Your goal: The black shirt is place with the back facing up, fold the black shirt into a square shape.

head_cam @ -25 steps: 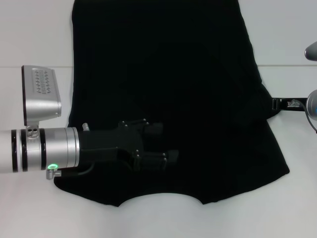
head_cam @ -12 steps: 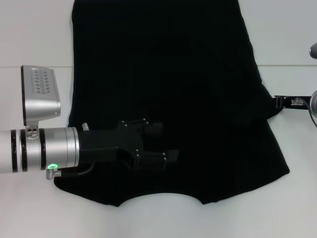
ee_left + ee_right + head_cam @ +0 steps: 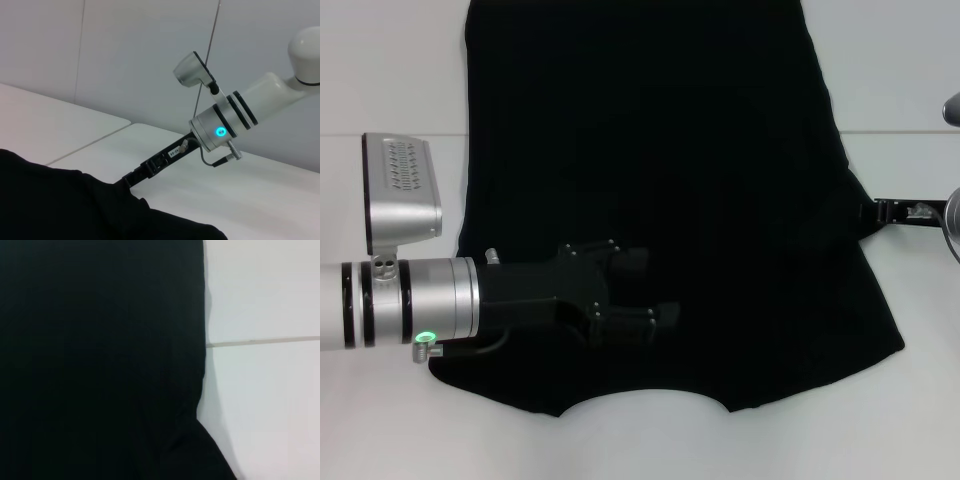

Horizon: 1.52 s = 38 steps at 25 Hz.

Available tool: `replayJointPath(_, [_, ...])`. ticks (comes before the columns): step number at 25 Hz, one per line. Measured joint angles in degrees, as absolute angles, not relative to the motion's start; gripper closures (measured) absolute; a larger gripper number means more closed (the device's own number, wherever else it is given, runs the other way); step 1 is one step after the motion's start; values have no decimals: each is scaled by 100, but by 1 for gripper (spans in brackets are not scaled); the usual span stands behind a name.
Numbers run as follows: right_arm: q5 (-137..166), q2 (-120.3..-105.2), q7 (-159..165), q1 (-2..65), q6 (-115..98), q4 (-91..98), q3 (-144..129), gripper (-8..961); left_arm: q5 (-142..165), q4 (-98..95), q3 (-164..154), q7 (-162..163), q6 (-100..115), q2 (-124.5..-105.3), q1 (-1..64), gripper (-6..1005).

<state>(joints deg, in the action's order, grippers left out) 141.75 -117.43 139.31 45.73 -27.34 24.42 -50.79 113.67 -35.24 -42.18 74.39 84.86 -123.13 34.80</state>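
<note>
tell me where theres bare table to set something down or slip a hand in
Bare white table lies left of the black shirt, above the left gripper. More lies right of the shirt, beyond the right gripper, and along the near neckline. The middle is crowded: cloth, with the left arm over it.

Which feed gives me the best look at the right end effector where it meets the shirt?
The left wrist view: it shows the right end effector reaching down its whole length to the edge of the black shirt. The head view catches most of it at the frame's right edge. The right wrist view shows only cloth and table.
</note>
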Motion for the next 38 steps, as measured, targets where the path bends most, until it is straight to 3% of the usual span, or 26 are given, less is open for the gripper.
replayJointPath(8, [14170,-11742,13926,4583,-2717,2422,-5082,426,11362,-3524,-4218,7438,8482,-12313,3480,127])
replayJointPath(14, [14191,-11743,13921,4609,-2635,2309,-5094,427,11363,-3524,-4219,7437,8478,-12313,3486,127])
replayJointPath(25, [14194,-11768,13913,4648,-2598,2297,-5099,783,11370,-3524,-4219,7463,8454,-12313,3479,126])
replayJointPath(38, [14174,-11778,13873,4667,-2611,2342,-5096,933,11383,-3524,-4219,7469,8469,-12313,3485,126])
